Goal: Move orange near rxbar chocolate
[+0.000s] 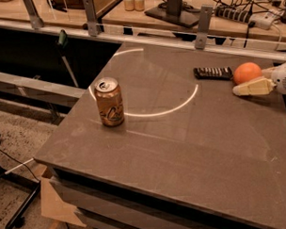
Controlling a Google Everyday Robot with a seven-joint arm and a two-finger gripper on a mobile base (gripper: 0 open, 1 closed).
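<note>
The orange (247, 72) rests on the table at the far right, just right of the rxbar chocolate (213, 73), a flat dark bar with pale lettering. The two are nearly touching. My gripper (244, 83) reaches in from the right edge around the orange. Its cream near finger (253, 87) lies just in front of the orange, slightly apart from it. The far finger is hidden behind the fruit. The gripper looks open, with the orange sitting between the jaws.
A tan-orange drink can (109, 101) stands upright at the table's left. The grey table (181, 143) ends close on the right. A metal rail with posts (203, 20) runs along the back, with a cluttered bench behind it.
</note>
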